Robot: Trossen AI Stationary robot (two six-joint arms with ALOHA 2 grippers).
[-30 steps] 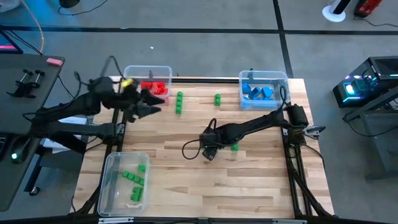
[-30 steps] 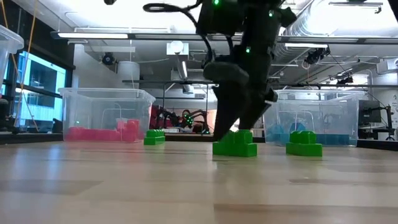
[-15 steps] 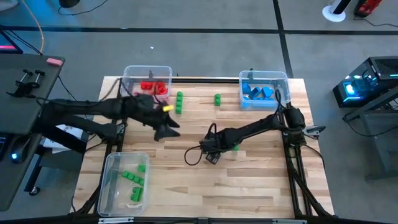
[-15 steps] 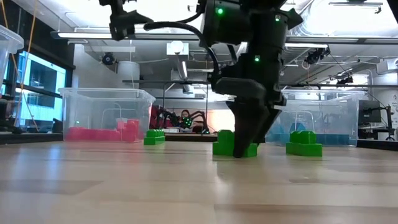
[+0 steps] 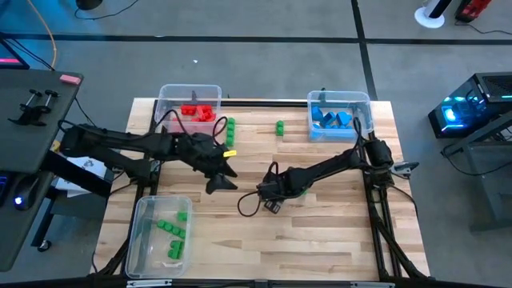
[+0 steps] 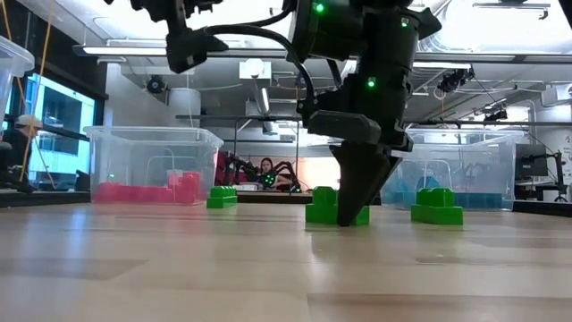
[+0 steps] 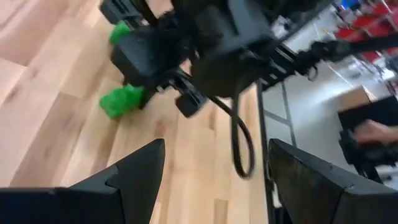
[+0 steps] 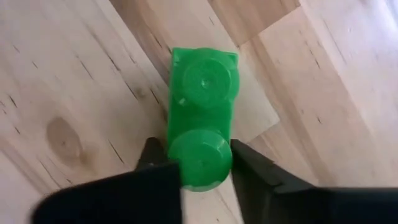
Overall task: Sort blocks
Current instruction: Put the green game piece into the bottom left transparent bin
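Wooden bench [image 5: 320, 232], three clear bins [image 5: 164, 240] at its corners, grey floor [image 5: 264, 64], computer tower [image 5: 472, 108] glowing nearby, person [image 6: 266, 167] beyond.

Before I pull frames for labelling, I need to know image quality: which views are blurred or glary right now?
Left wrist view: motion-smeared, the green block soft and the left hand a dark blur. Right wrist view: block sharp, right hand fingertips out of focus. Low view: bright ceiling lights wash out the background behind the arm. High view: evenly lit, blue glow at the edges.
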